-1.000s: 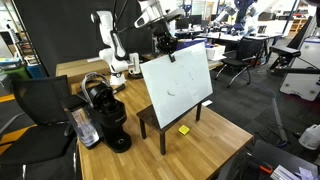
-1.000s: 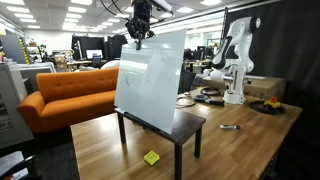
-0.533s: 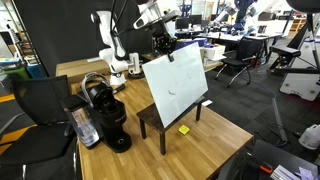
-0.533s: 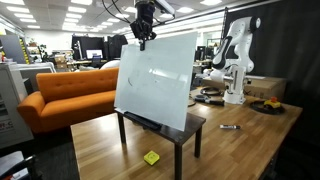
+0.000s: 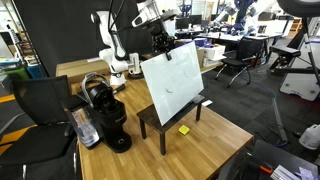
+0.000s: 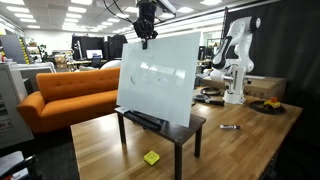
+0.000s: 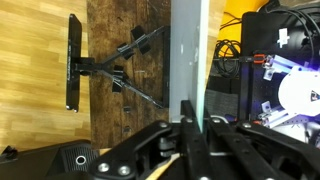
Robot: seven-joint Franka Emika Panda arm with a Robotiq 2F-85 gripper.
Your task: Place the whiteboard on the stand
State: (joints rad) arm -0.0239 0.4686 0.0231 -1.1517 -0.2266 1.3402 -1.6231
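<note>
The whiteboard is a thin white panel standing almost upright, its lower edge on or just above the stand, a small dark table on the wooden tabletop. My gripper is shut on the whiteboard's top edge from above. In the wrist view the whiteboard appears edge-on as a pale strip, pinched between my gripper's black fingers. A dark folded frame lies on the stand against the board's foot.
A black coffee machine stands on the wooden tabletop beside the stand. A small yellow block lies on the tabletop. A white robot arm, a black chair and an orange sofa surround it.
The whiteboard has turned and shifted slightly, with its top edge carried along by my gripper. The grip stayed shut.
</note>
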